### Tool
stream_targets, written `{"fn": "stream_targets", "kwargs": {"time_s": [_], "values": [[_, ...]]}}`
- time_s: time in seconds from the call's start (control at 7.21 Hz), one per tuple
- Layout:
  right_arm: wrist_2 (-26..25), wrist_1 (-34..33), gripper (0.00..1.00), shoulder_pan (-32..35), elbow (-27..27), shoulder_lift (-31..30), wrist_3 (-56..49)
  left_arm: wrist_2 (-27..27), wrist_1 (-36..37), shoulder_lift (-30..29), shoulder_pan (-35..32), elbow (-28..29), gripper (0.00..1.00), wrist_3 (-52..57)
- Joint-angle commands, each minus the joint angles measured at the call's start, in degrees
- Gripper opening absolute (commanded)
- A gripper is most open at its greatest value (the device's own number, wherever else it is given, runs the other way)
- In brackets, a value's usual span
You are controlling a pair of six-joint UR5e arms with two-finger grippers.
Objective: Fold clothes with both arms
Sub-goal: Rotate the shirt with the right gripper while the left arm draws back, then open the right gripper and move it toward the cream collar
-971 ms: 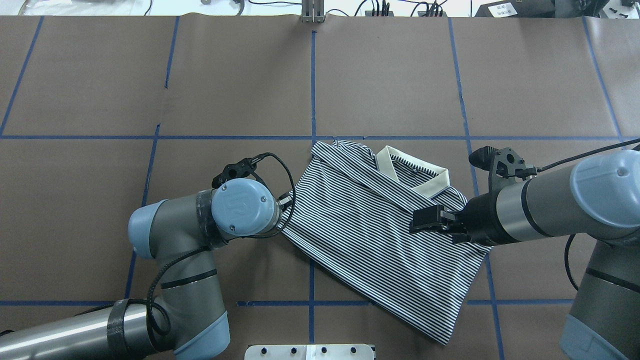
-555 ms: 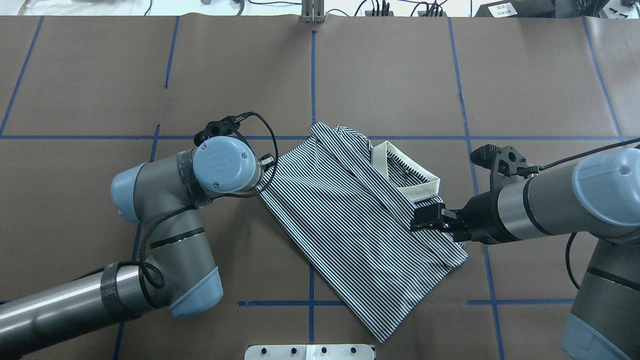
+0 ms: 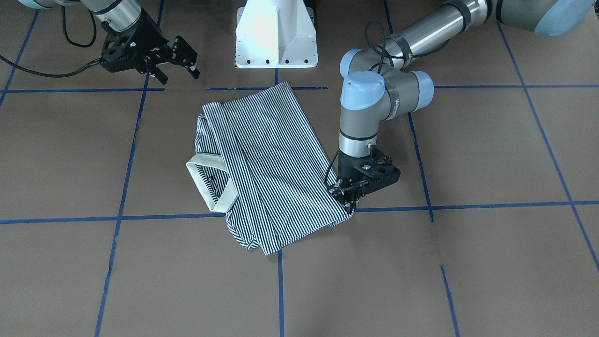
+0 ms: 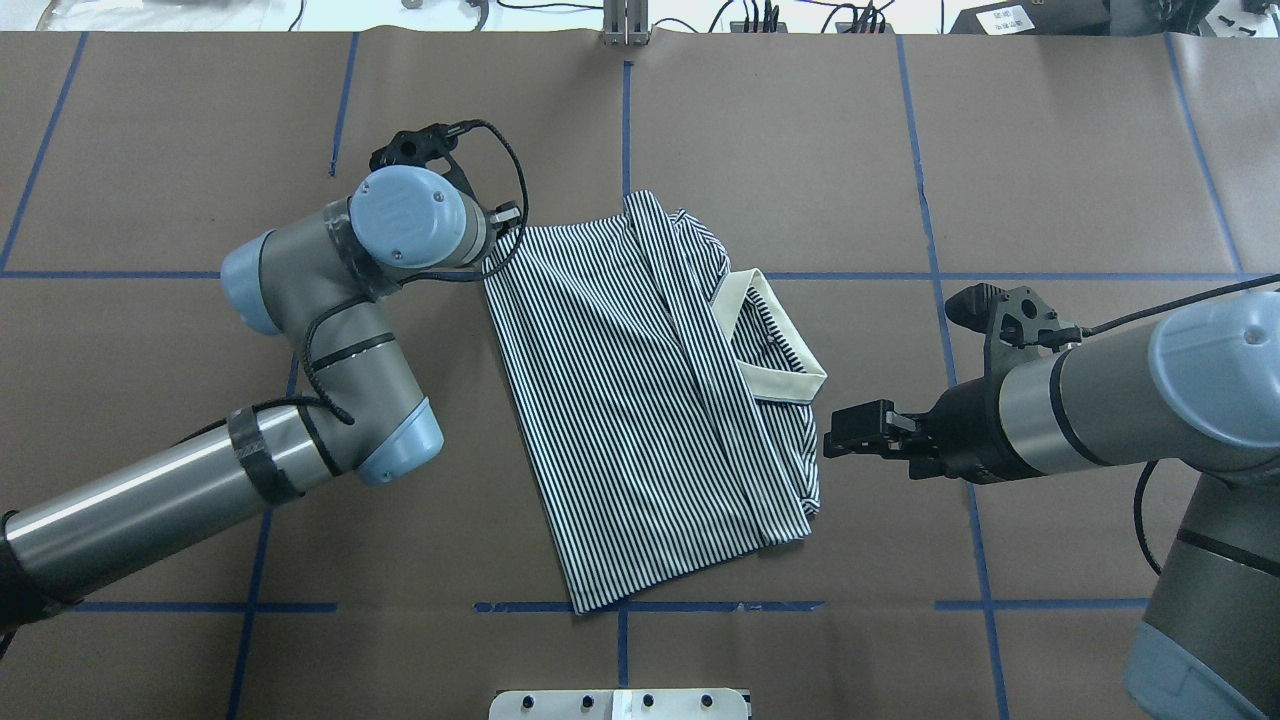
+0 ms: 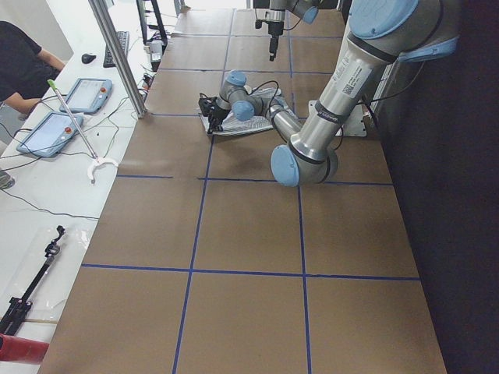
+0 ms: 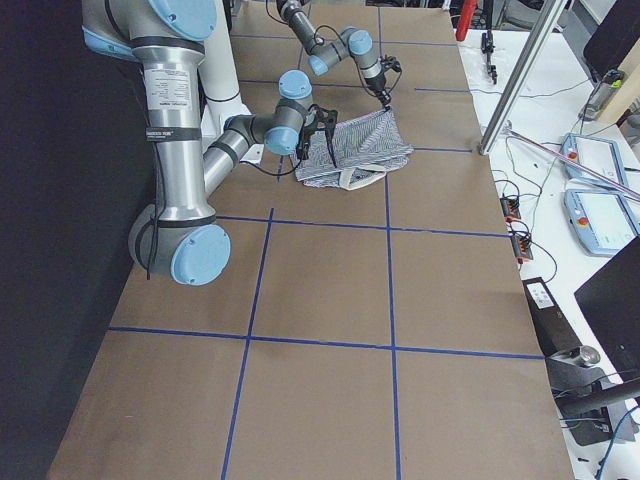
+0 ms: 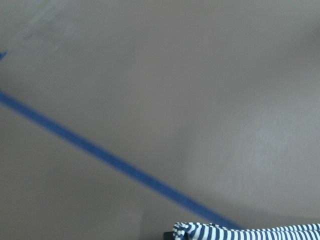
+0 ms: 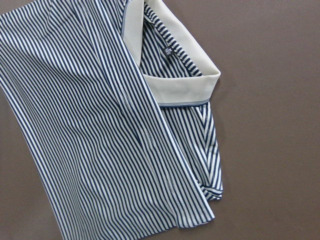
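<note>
The clothes are one navy-and-white striped polo shirt (image 4: 640,420) lying folded lengthwise on the brown table, cream collar (image 4: 775,365) toward the right. My left gripper (image 3: 352,200) points down at a slant and is shut on the shirt's (image 3: 262,164) far-left corner; a bit of striped cloth (image 7: 240,232) shows at the bottom of the left wrist view. My right gripper (image 4: 835,442) hovers open just right of the shirt, touching nothing, and its spread fingers show in the front-facing view (image 3: 178,75). The right wrist view looks down on collar (image 8: 185,90) and folded body (image 8: 100,125).
Blue tape lines (image 4: 625,150) divide the brown table cover into squares. The white pedestal base (image 3: 276,37) stands at the near edge. Cables and plugs (image 4: 760,15) line the far edge. A side bench with tablets (image 5: 47,128) flanks the table.
My left arm has dragged its shirt corner away from the robot and leftward, swinging the shirt clockwise. The shirt slid out from under the right gripper, which stayed in place.
</note>
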Motion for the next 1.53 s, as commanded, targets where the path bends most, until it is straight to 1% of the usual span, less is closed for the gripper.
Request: {"fn": "stream_targets", "kwargs": {"time_s": [0.0,0.14,0.28,0.42,0.69,0.83,0.97,1.11,1.25,1.39], "values": [[0.0,0.0,1.0,0.6,0.0,0.2,-0.1,0.1,-14.8,-9.1,-2.6,16.4,0.0,6.9],[0.0,0.0,1.0,0.9,0.0,0.2,-0.1,0.4,-18.4,-11.6,-2.6,20.9,0.0,8.3],[0.0,0.0,1.0,1.2,0.0,0.1,0.0,1.4,-18.3,-11.6,-2.7,21.3,0.0,8.6],[0.0,-0.1,1.0,1.6,-0.2,0.1,-0.1,1.8,-18.3,-11.5,-3.1,21.8,0.99,8.9],[0.0,-0.1,1.0,3.4,-0.4,0.3,-0.1,1.7,-18.0,-11.3,-4.9,21.5,1.0,9.4],[-0.1,-0.3,1.0,4.2,-1.3,0.9,-0.6,1.5,-17.8,-10.6,-5.4,20.5,1.0,12.5],[-0.5,-0.6,1.0,4.9,-3.4,3.1,-0.7,1.3,-17.8,-6.2,-5.4,15.2,1.0,14.8],[-2.8,-0.9,1.0,4.3,-6.0,4.6,-1.0,-3.4,-14.9,-2.2,-5.4,9.5,1.0,16.8],[-5.4,-3.3,1.0,3.4,-7.6,6.4,-1.8,-6.4,-11.2,0.9,-5.4,2.4,1.0,19.2],[-8.5,-10.1,1.0,1.4,-7.8,10.2,-4.5,-6.8,-7.1,3.3,-5.4,-4.2,1.0,19.6]]}}
